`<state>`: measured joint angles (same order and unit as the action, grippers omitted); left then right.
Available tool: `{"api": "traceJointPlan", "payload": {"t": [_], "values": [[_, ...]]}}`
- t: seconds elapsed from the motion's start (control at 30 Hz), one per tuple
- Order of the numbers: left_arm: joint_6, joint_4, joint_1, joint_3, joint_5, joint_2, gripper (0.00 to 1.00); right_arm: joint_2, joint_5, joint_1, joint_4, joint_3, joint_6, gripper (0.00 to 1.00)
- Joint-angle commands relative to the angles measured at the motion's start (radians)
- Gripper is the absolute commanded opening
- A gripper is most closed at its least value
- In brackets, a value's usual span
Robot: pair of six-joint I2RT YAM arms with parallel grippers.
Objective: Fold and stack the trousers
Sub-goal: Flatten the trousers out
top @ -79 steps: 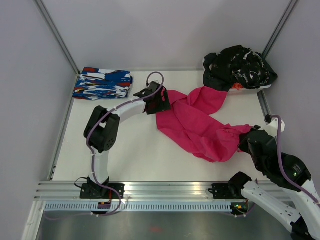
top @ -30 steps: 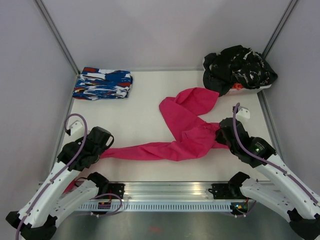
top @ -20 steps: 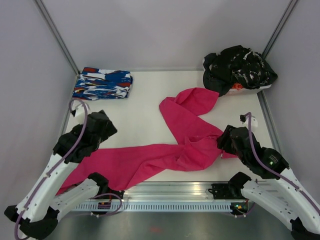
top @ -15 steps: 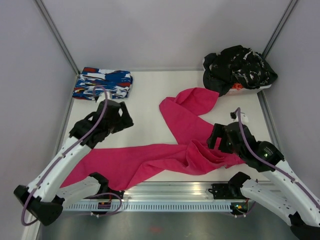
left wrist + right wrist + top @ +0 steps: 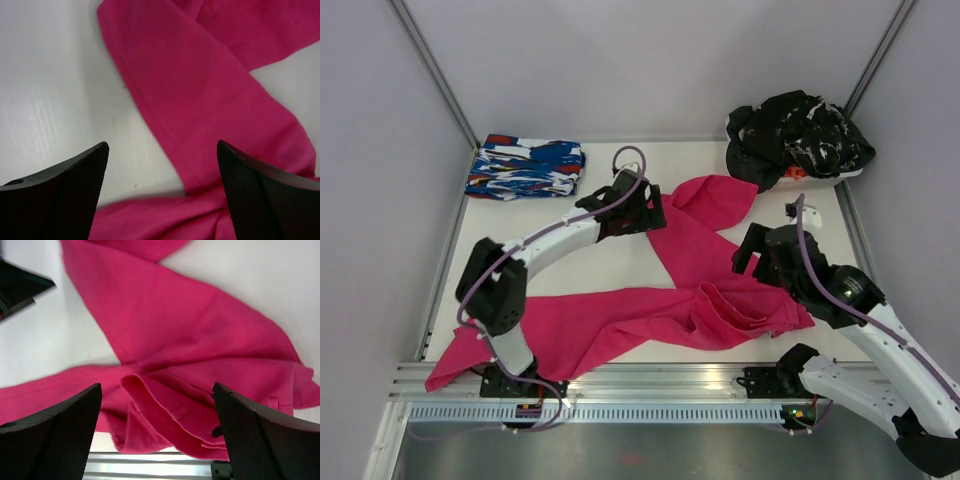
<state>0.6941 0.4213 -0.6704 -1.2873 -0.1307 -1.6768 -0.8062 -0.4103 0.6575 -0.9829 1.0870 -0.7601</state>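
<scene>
The magenta trousers (image 5: 620, 315) lie loose on the white table. One leg runs along the front edge to the left, and the other bends back toward the far right. The waist is bunched at the front right. My left gripper (image 5: 642, 212) hangs open over the left edge of the far leg; the left wrist view shows the trousers (image 5: 200, 75) beneath my left gripper (image 5: 161, 144), with nothing between its fingers. My right gripper (image 5: 752, 256) is open above the bunched waist. In the right wrist view the trousers (image 5: 175, 330) lie under my right gripper (image 5: 156, 385), untouched.
A folded blue, white and red patterned garment (image 5: 525, 167) lies at the back left. A heap of black clothes with white flecks (image 5: 798, 135) sits at the back right. A metal rail (image 5: 650, 385) runs along the table's front edge, and grey walls close in the sides.
Both grippers have opened and let go of the trousers, and the stretched leg has dropped flat along the front. My left arm swung from the front left to the far leg; my right gripper drew back slightly.
</scene>
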Motion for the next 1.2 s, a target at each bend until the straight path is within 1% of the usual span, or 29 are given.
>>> {"api": "traceJointPlan", "payload": {"t": [0.0, 0.07, 0.13, 0.23, 0.27, 0.33, 0.37, 0.47, 0.5, 0.57, 0.6, 0.63, 0.67, 0.7, 0.73, 0.77, 0.8, 0.83, 0.87, 0.9, 0.93, 0.97, 1.0, 1.03, 1.07, 1.1, 1.13, 1.17], "values": [[0.071, -0.145, -0.008, -0.131, -0.009, -0.148, 0.93, 0.051, -0.041, 0.001, 0.068, -0.106, -0.123, 0.98], [0.084, -0.159, -0.009, -0.167, -0.046, -0.24, 0.94, 0.082, -0.059, 0.001, 0.09, -0.124, -0.14, 0.98], [0.099, -0.144, -0.009, -0.222, -0.096, -0.294, 0.95, 0.113, -0.076, 0.001, 0.078, -0.119, -0.134, 0.98], [0.105, -0.139, -0.008, -0.279, -0.13, -0.379, 0.96, 0.127, -0.113, 0.001, 0.04, -0.092, -0.117, 0.98], [0.114, -0.106, -0.008, -0.321, -0.141, -0.42, 0.96, 0.122, -0.122, 0.001, 0.032, -0.076, -0.105, 0.98], [0.13, -0.053, -0.008, -0.359, -0.182, -0.461, 0.96, 0.118, -0.136, 0.001, 0.003, -0.065, -0.105, 0.98], [0.133, -0.032, -0.008, -0.378, -0.187, -0.477, 0.95, 0.117, -0.149, 0.001, -0.005, -0.064, -0.107, 0.98], [0.145, -0.023, -0.008, -0.383, -0.19, -0.52, 0.88, 0.125, -0.153, 0.001, 0.003, -0.073, -0.11, 0.98], [0.145, -0.029, -0.008, -0.382, -0.184, -0.531, 0.73, 0.124, -0.148, 0.001, 0.018, -0.075, -0.101, 0.98], [0.137, -0.029, -0.006, -0.382, -0.181, -0.537, 0.49, 0.11, -0.144, 0.001, 0.027, -0.073, -0.096, 0.98], [0.131, -0.03, -0.008, -0.382, -0.181, -0.529, 0.22, 0.102, -0.14, 0.001, 0.03, -0.073, -0.094, 0.98], [0.124, -0.029, -0.006, -0.38, -0.182, -0.52, 0.09, 0.098, -0.14, 0.001, 0.03, -0.072, -0.094, 0.98], [0.104, -0.023, -0.008, -0.373, -0.197, -0.505, 0.02, 0.084, -0.139, 0.001, 0.032, -0.072, -0.094, 0.98], [0.082, -0.026, -0.008, -0.362, -0.202, -0.485, 0.02, 0.078, -0.134, 0.001, 0.032, -0.068, -0.096, 0.98], [0.026, -0.035, -0.006, -0.319, -0.205, -0.419, 0.02, 0.065, -0.131, 0.002, 0.033, -0.062, -0.096, 0.98], [0.007, -0.042, -0.008, -0.285, -0.217, -0.373, 0.02, 0.061, -0.13, 0.002, 0.035, -0.058, -0.091, 0.98], [-0.005, -0.042, -0.008, -0.247, -0.254, -0.254, 0.02, 0.056, -0.13, 0.002, 0.033, -0.056, -0.087, 0.98], [-0.01, -0.032, -0.009, -0.159, -0.28, -0.185, 0.02, 0.046, -0.136, 0.001, 0.033, -0.053, -0.084, 0.98], [0.002, -0.012, -0.012, -0.112, -0.347, -0.11, 0.02, 0.039, -0.14, 0.001, 0.032, -0.055, -0.084, 0.98], [0.028, 0.016, -0.015, -0.068, -0.389, -0.033, 0.02, 0.033, -0.143, 0.001, 0.036, -0.055, -0.082, 0.98], [0.107, 0.099, -0.035, 0.016, -0.438, 0.126, 0.02, 0.022, -0.142, 0.001, 0.046, -0.061, -0.073, 0.98], [0.151, 0.146, -0.053, 0.061, -0.555, 0.205, 0.02, 0.015, -0.136, 0.001, 0.074, -0.064, -0.067, 0.98], [0.203, 0.196, -0.072, 0.097, -0.611, 0.28, 0.02, 0.006, -0.127, 0.001, 0.09, -0.065, -0.059, 0.98], [0.293, 0.305, -0.101, 0.155, -0.648, 0.402, 0.02, -0.022, -0.101, 0.001, 0.107, -0.065, -0.055, 0.98], [0.327, 0.362, -0.112, 0.17, -0.696, 0.449, 0.02, -0.037, -0.081, 0.001, 0.137, -0.064, -0.042, 0.98], [0.352, 0.413, -0.123, 0.178, -0.711, 0.481, 0.02, -0.054, -0.061, 0.002, 0.151, -0.061, -0.033, 0.98], [0.382, 0.497, -0.136, 0.174, -0.719, 0.503, 0.02, -0.094, -0.024, 0.001, 0.171, -0.049, -0.025, 0.98], [0.383, 0.514, -0.143, 0.171, -0.718, 0.512, 0.14, -0.111, -0.007, 0.001, 0.177, -0.044, -0.012, 0.98]]}}
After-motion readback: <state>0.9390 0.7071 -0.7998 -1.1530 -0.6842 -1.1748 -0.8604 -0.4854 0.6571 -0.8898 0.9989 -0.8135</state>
